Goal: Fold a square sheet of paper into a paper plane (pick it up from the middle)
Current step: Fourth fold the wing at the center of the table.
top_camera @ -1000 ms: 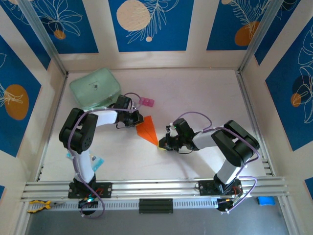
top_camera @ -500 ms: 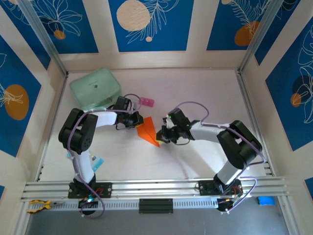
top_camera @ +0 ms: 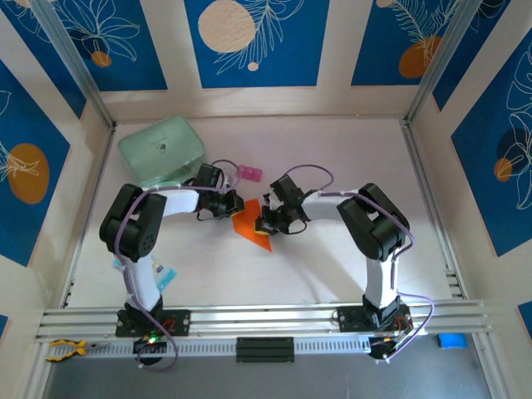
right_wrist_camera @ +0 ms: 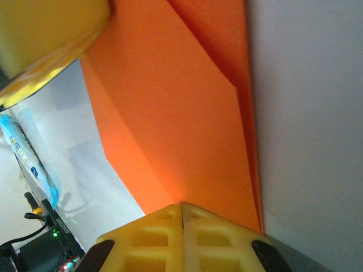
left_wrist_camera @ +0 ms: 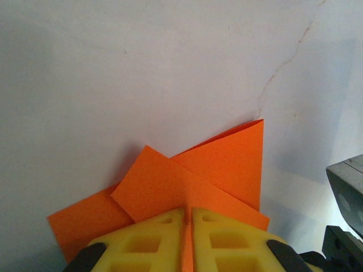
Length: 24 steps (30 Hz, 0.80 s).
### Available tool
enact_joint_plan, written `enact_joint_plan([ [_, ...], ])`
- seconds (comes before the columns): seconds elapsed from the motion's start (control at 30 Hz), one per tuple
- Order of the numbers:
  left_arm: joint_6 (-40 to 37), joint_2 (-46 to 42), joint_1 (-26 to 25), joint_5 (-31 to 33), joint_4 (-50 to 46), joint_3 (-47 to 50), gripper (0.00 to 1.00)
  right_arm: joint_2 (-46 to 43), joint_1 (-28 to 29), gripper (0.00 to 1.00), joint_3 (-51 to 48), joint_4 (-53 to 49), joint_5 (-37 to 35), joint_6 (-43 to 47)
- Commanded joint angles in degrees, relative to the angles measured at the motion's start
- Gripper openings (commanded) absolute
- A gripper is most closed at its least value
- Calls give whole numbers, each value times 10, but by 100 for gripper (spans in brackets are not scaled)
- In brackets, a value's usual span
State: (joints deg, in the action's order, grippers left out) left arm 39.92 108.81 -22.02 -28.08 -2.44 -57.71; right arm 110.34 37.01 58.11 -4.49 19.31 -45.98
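Observation:
The square sheet of paper [top_camera: 250, 228] is bright orange and partly folded into a pointed shape, lying mid-table between both arms. In the left wrist view its overlapping flaps [left_wrist_camera: 215, 164] spread out ahead of my left gripper [left_wrist_camera: 188, 211], which is slightly open with a thin orange edge pinched between the yellow fingers. My left gripper [top_camera: 232, 206] sits at the paper's upper left end. My right gripper [top_camera: 264, 223] is shut and rests its tips on the paper's right side; in the right wrist view the closed jaws [right_wrist_camera: 181, 205] press onto the orange surface [right_wrist_camera: 170, 113], with nothing between them.
A mint-green case [top_camera: 162, 150] stands at the back left, with a small pink block [top_camera: 249, 173] just behind the left gripper. A blue-and-white packet [top_camera: 165, 274] lies by the left arm's base. Walls enclose the table on three sides.
My right gripper has slid left and up along the paper, from its pointed tip toward the left gripper. The left gripper has stayed put, still pinching the paper.

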Motion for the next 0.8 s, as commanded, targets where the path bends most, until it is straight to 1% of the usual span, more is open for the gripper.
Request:
enact_joint_plan([
  [0.0, -17, 4, 9, 29, -39, -11, 15, 4, 3, 0, -63, -59, 5, 13],
  [0.3, -11, 10, 26, 41, -45, -19, 14, -4, 9, 0, -120, -17, 15, -6],
  [0.43, -12, 9, 28, 40, -44, -18, 14, -11, 14, 0, -127, -14, 14, -9],
  [0.63, -10, -3, 36, 55, -42, -4, 14, -32, 15, 0, -148, -14, 11, -10],
  [0.77, -13, 1, 44, 49, -48, -7, 14, -44, 18, 0, -158, -13, 9, -13],
])
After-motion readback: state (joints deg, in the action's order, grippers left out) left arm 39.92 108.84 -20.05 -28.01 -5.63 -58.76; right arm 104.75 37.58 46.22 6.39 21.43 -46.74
